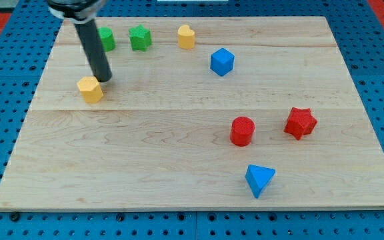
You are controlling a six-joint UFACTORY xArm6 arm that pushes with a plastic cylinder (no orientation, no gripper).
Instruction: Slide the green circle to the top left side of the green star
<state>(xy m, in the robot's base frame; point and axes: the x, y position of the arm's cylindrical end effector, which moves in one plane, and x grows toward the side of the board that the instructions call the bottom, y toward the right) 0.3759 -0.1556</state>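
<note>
— tip placement? down on the wooden board, upper left of the frame, touching or just beside the top right edge of the yellow block; cannot tell which.

— and relative to the green circle? well below it in the picture; circle up near the board's top edge, partly hidden behind the dark rod.

— green star? just right of the circle, same row along the top, a small gap between them.

— hand state? no hand or jaws at all, only a plain rod end, so nothing to spread, press or pinch.

— containers? only the board carrying the blocks. yellow block with rounded top further right along the top row, blue cube right of and below that.

— lower right part of the frame? red cylinder, red star to its right, blue triangle below both, near the bottom edge.

— around the board? blue pegboard table.
</note>
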